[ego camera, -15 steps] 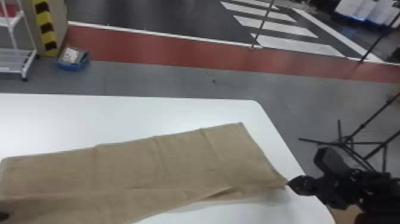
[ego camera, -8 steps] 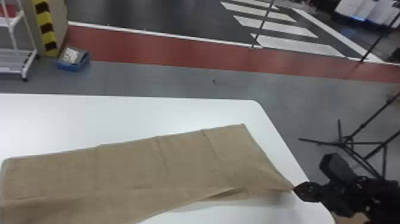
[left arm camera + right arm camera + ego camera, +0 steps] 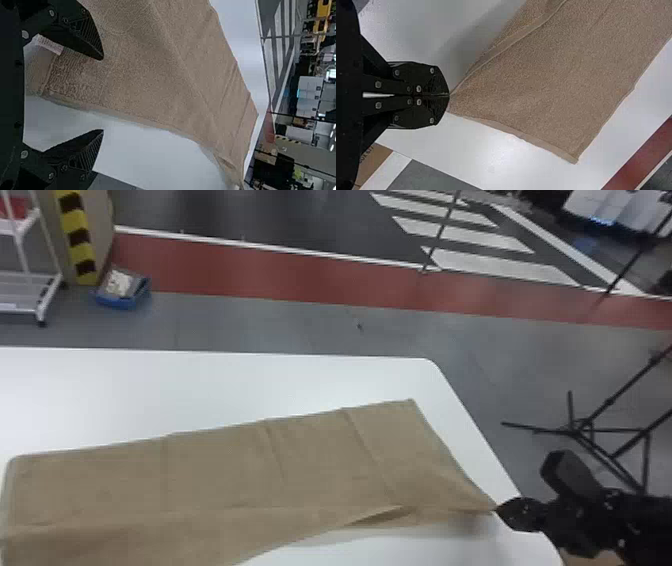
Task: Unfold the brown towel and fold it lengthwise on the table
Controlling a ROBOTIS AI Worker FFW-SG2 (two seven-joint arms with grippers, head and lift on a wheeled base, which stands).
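In the head view, the right claw [image 3: 496, 510] is clenching a corner of the brown towel [image 3: 240, 470] near the side of the white desk [image 3: 300, 385]. Straightening the near edge for the lengthwise fold is probably the step in hand, so a light, level pull should be smoothing the crease without dragging the whole cloth. The towel is stretching leftward from that claw.

In the left wrist view, the left claw [image 3: 103, 95] is gaping, grasping nothing. Closing it squarely on the hem would likely be giving the fold a second anchor; catching the label [image 3: 50, 44] could be bunching the cloth. The hem is passing between its fingers, the towel spreading beyond.

In the right wrist view, the right claw is pinching just the corner tip. Lifting gently is wise, as so small a bite could be slipping; the towel is fanning out ahead of its fingertips
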